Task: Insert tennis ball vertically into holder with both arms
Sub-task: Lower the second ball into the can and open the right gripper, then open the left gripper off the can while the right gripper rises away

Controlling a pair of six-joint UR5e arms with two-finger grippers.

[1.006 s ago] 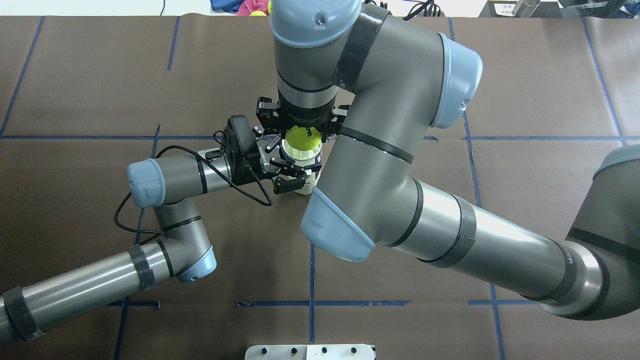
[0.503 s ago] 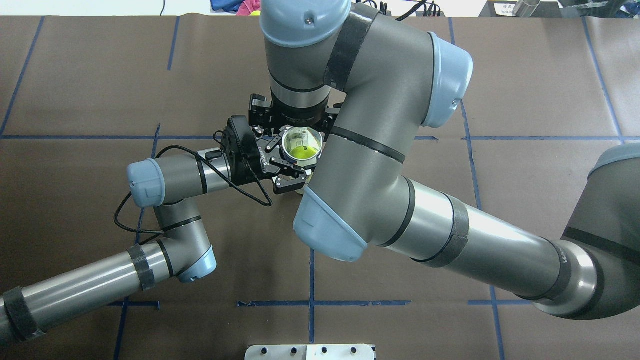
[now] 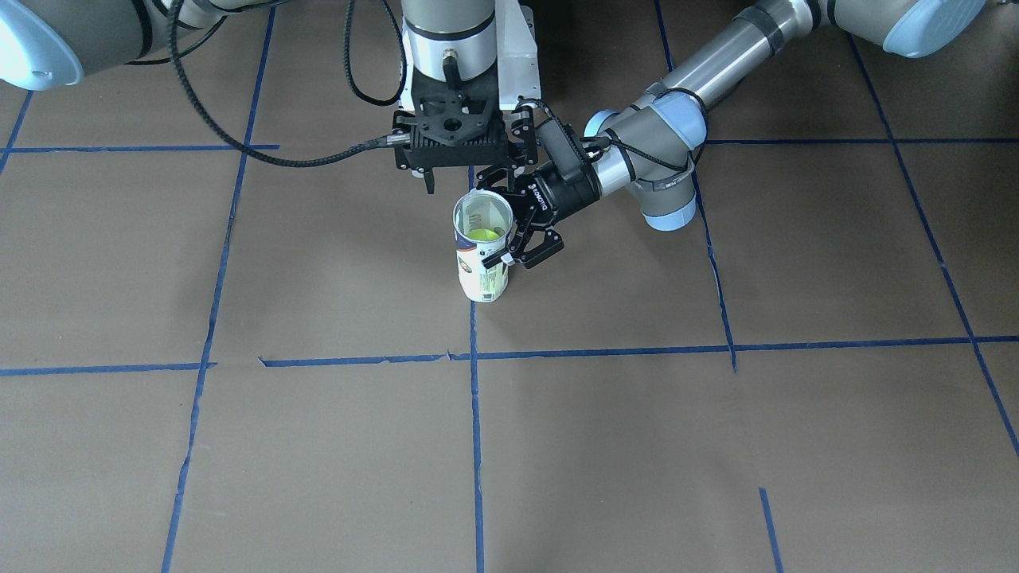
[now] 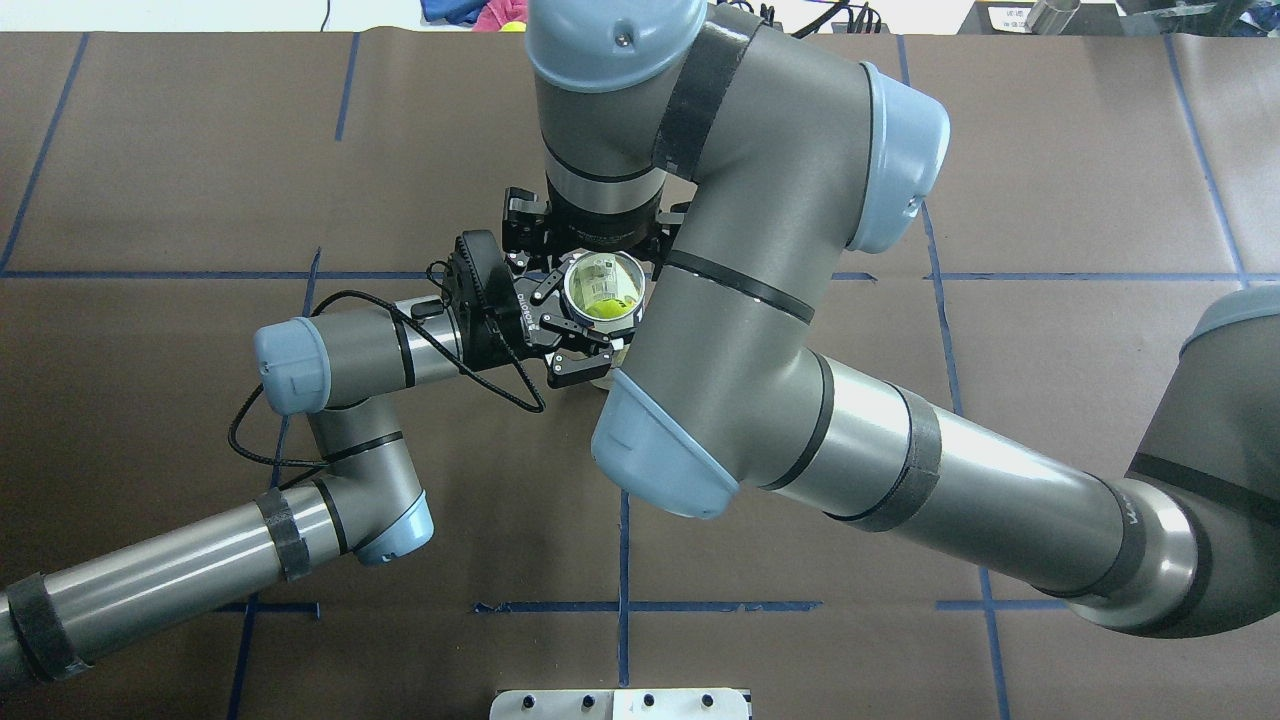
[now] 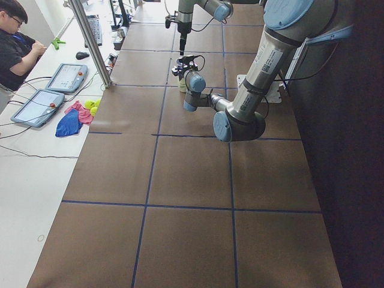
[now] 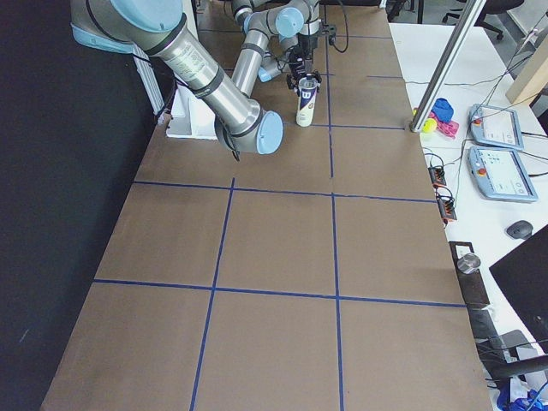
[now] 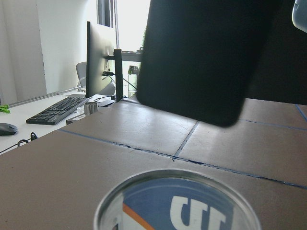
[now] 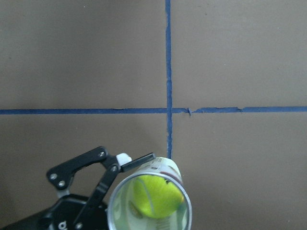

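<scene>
The right wrist, top and front views show the ball (image 8: 156,195) deep inside the upright can (image 3: 481,253), pinched by the left gripper (image 3: 512,235); right gripper (image 3: 454,171) above, open. Brown taped table (image 3: 716,446).

Overhead: right arm (image 4: 740,330) covers most of holder (image 4: 602,290); only open rim and bit of base show. Right gripper's fingers in sight above holder in top and front views, open.
Left wrist cam: holder rim (image 7: 177,201) cut off by bottom edge, label lettering partial; dark blurred block (image 7: 201,57) fills top, unidentifiable.
Right wrist cam: holder (image 8: 151,201) and left gripper (image 8: 115,165) cut off by bottom edge.
Side views: holder (image 6: 306,101) too small for detail.
</scene>
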